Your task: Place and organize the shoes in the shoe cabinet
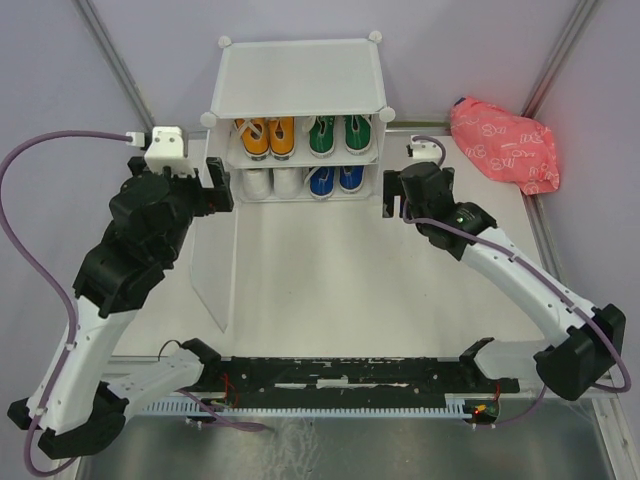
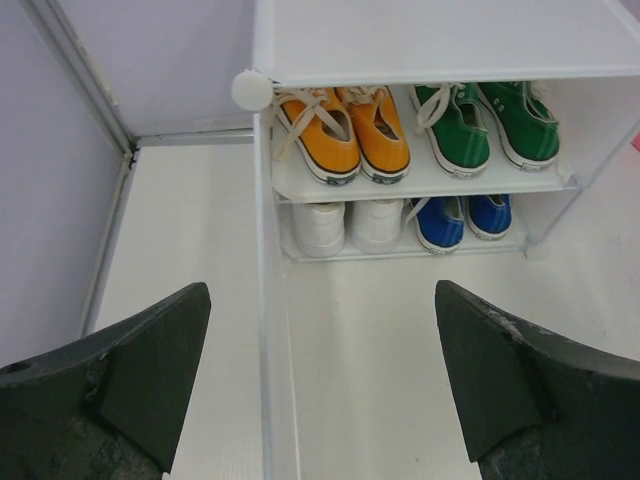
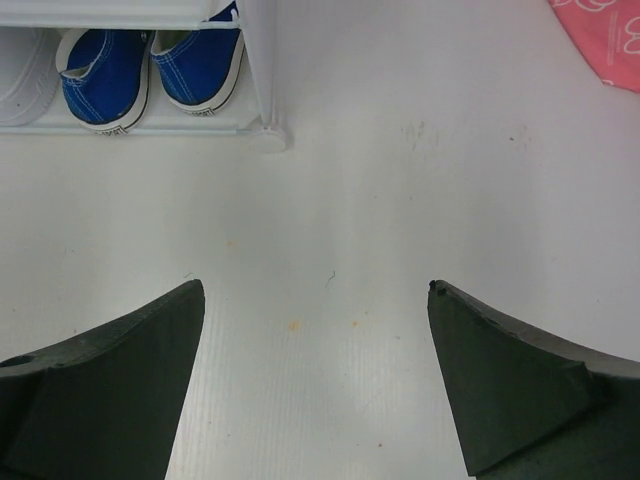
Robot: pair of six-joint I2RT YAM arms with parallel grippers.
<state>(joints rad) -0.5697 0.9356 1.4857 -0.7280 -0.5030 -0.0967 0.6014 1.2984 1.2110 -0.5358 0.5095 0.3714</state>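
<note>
The white shoe cabinet stands at the back middle of the table with its hinged front panel swung open to the left. Orange shoes and green shoes sit on the upper shelf. White shoes and blue shoes sit on the lower level. My left gripper is open and empty by the cabinet's left front corner. My right gripper is open and empty by the right front corner. The left wrist view shows all the pairs, including the orange shoes, past the panel's edge. The right wrist view shows the blue shoes.
A pink patterned bag lies at the back right, and its corner shows in the right wrist view. The open front panel stands on edge between my left arm and the table's middle. Metal frame rails border the table.
</note>
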